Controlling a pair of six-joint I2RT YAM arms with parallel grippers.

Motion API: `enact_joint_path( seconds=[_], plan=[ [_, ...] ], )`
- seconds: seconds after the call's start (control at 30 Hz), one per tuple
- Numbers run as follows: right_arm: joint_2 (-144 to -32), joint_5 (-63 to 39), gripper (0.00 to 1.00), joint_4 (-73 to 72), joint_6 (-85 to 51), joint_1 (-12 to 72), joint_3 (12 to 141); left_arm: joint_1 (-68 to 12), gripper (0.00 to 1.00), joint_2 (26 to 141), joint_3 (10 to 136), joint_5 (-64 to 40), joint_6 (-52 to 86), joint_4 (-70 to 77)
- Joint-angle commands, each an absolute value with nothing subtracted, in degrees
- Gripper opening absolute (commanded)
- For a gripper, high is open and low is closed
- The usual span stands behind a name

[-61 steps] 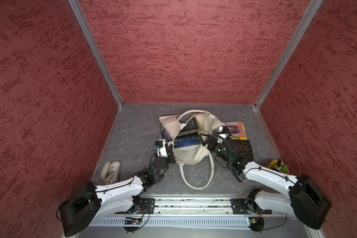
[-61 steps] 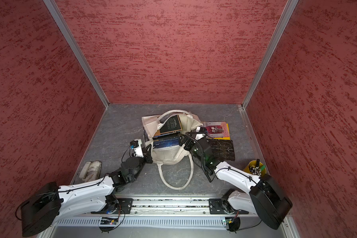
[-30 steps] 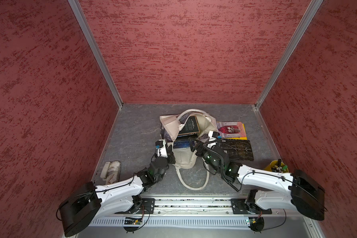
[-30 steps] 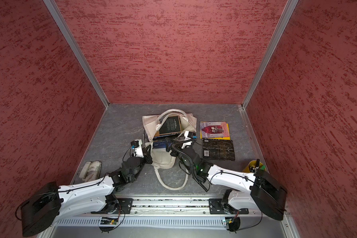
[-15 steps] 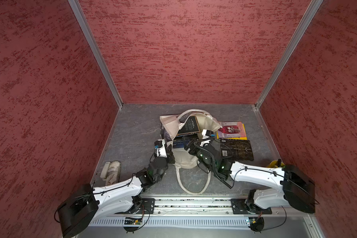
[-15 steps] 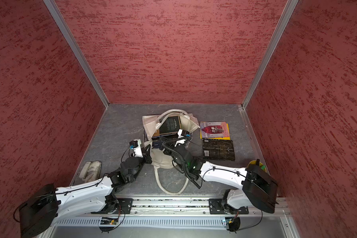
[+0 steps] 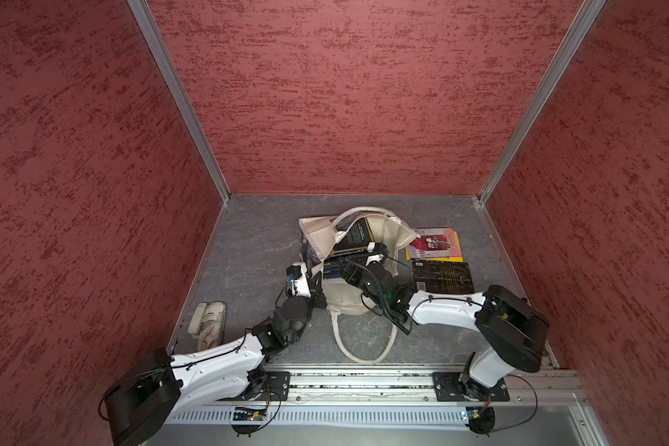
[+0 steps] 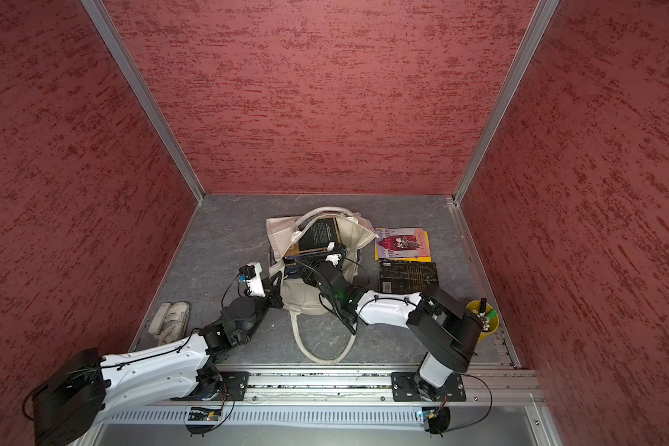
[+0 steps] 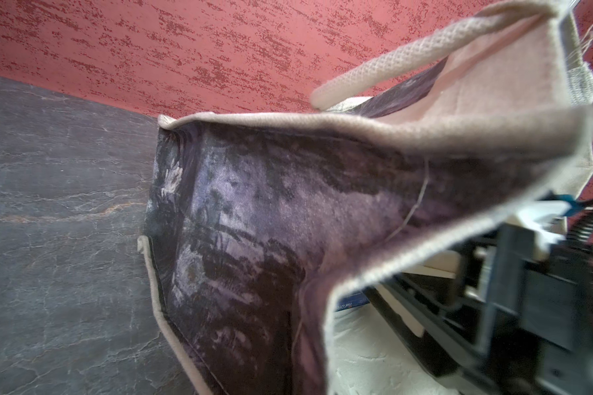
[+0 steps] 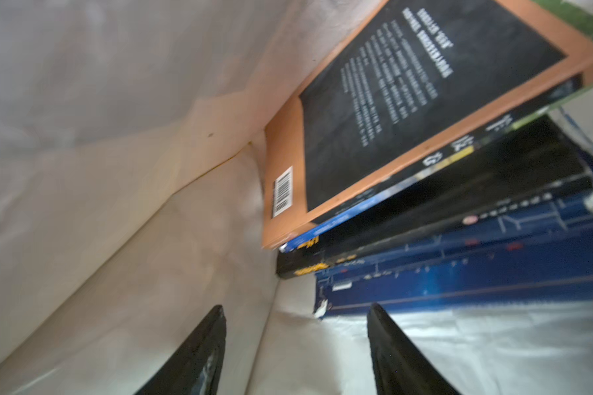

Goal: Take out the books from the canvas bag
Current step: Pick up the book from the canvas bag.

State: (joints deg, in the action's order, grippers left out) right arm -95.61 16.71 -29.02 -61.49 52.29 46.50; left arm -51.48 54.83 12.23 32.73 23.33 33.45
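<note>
The cream canvas bag lies mid-table with its mouth towards the front. My left gripper is shut on its left rim; the left wrist view shows only the printed side pulled up. My right gripper is inside the mouth, open, with only bag lining between its fingers. Just ahead lie stacked books: an orange-brown and black one on top, navy ones beneath. Two books lie outside to the right: a pink and yellow one and a dark one.
One bag handle loops forward on the table towards the front rail. A white crumpled thing lies at the left wall. A small yellow bucket stands at the right, behind my right arm's base.
My right gripper has swung left from beside the dark book into the bag's mouth, and its jaws have narrowed somewhat. The left gripper has stayed on the rim.
</note>
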Motion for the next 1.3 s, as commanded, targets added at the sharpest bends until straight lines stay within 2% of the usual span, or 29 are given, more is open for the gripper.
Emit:
enact_joint_path(
  seconds=[0.0,0.33,0.7,0.8,0.9,0.93,1.27],
  plan=[
    [-97.75,13.01,0.65,-30.9,-62.12,50.32,49.75,-51.7,0.0,54.56,12.22,30.59,23.67,37.07],
    [-103.3,12.32,0.6,-28.5,-61.38,44.5,54.58,-51.67,0.0,54.39,12.22,31.2,22.94,36.67],
    [-106.74,13.27,0.58,-26.93,-63.87,43.69,56.6,-51.66,0.0,54.95,12.4,31.31,22.59,36.52],
    [-107.46,14.59,0.53,-26.73,-63.93,42.92,57.14,-51.65,0.0,54.98,12.48,31.27,22.6,36.56],
    [-107.58,14.42,0.41,-27.16,-62.68,42.28,58.54,-51.65,0.0,55.49,12.58,31.29,22.51,36.82],
    [-107.51,14.49,0.4,-26.91,-62.0,42.19,59.28,-51.67,0.0,55.62,12.58,31.14,22.49,36.8],
    [-105.3,16.03,0.44,-23.16,-59.15,41.79,61.71,-51.64,0.0,55.53,12.72,31.24,22.15,36.53]
  ],
)
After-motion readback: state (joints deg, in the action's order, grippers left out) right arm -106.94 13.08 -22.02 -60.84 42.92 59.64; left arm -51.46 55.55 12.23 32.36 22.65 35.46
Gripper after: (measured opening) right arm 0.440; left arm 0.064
